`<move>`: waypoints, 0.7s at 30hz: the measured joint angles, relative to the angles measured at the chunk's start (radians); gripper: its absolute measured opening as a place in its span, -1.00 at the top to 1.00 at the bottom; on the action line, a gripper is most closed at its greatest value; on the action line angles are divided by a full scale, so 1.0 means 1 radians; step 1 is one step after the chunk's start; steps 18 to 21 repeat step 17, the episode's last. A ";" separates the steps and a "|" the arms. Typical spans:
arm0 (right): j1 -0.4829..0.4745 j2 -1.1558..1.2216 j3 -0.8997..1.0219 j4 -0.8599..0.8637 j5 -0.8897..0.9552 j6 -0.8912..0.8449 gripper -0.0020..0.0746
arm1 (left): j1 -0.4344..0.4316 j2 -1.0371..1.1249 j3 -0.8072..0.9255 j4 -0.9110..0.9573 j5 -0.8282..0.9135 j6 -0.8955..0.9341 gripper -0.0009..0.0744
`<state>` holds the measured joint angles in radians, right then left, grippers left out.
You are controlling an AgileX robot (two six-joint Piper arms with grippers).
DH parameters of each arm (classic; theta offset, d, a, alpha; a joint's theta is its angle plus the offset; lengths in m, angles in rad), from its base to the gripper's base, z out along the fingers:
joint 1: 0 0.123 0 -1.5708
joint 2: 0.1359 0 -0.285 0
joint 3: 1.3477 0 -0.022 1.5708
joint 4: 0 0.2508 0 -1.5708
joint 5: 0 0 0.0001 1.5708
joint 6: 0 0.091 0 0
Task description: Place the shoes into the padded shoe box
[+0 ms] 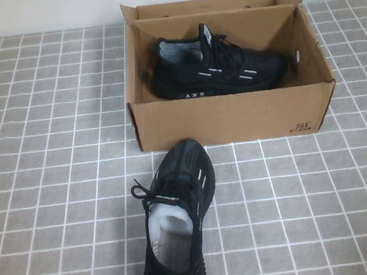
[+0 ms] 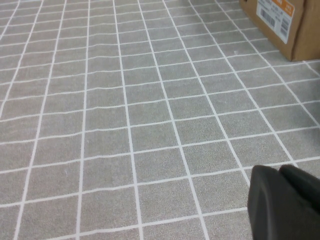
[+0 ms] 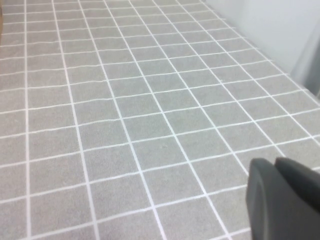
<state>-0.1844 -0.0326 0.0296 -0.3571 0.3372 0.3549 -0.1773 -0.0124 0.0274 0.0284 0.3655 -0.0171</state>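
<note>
One black knit sneaker (image 1: 218, 65) stands upright inside the brown cardboard shoe box (image 1: 234, 116) at the back of the table. The other sneaker (image 1: 176, 220) stands upright on the tiled mat in front of the box, toe towards the box wall, grey insole showing. Only a dark tip of my left gripper shows in the high view, at the left edge. My left gripper (image 2: 279, 170) is shut and empty, low over bare tiles, with a corner of the box (image 2: 295, 37) far off. My right gripper (image 3: 274, 162) is shut and empty over bare tiles.
The table is covered with a grey mat with white grid lines (image 1: 54, 157). A pale wall (image 3: 280, 25) borders it beyond the right gripper. The box carries a white and orange barcode label (image 2: 275, 15) on its end wall.
</note>
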 joint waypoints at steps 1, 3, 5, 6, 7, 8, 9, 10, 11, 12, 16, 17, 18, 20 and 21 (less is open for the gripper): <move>0.000 0.000 0.000 -0.002 0.000 0.000 0.96 | 0.000 0.000 0.000 0.000 0.000 0.000 0.99; 0.000 0.000 0.000 -0.007 0.000 0.000 0.96 | 0.000 0.000 0.000 0.000 0.000 0.000 0.99; 0.000 0.000 0.000 -0.007 0.000 0.000 0.96 | 0.000 0.000 0.000 0.000 0.000 0.000 0.99; 0.000 0.000 0.000 -0.007 0.000 0.000 0.96 | 0.000 0.000 0.000 0.000 0.000 0.000 0.99; 0.000 0.000 0.000 -0.007 0.000 0.000 0.96 | 0.000 0.000 0.000 0.000 0.000 0.000 0.99; 0.000 0.000 0.000 -0.007 0.000 0.000 0.96 | 0.000 0.000 0.000 0.000 0.000 0.000 0.99; 0.000 0.000 0.000 -0.007 0.000 0.000 0.96 | 0.000 0.000 0.000 0.000 0.000 0.000 0.99; 0.000 0.000 0.000 -0.007 0.000 0.000 0.96 | 0.000 0.000 0.000 0.000 0.000 0.000 0.99; 0.000 0.000 0.000 -0.007 0.000 0.000 0.96 | 0.000 0.000 0.000 0.000 0.000 0.000 0.99; 0.000 0.000 0.000 -0.007 0.000 0.000 0.96 | 0.000 0.000 0.000 0.000 0.000 0.000 0.99; 0.000 0.000 0.000 -0.007 0.000 0.000 0.96 | 0.000 0.000 0.000 0.000 0.000 0.000 0.99; 0.000 0.000 0.000 -0.007 0.000 0.000 0.96 | 0.000 0.000 0.000 0.000 0.000 0.000 0.99; 0.000 0.000 0.000 -0.007 0.000 0.000 0.96 | 0.000 0.000 0.000 0.000 0.000 0.000 0.99; 0.000 0.000 0.000 -0.007 0.000 0.000 0.96 | 0.000 0.000 0.000 0.000 0.000 0.000 0.99; 0.000 0.000 0.000 -0.007 0.000 0.000 0.96 | 0.000 0.000 0.000 0.000 0.000 0.000 0.99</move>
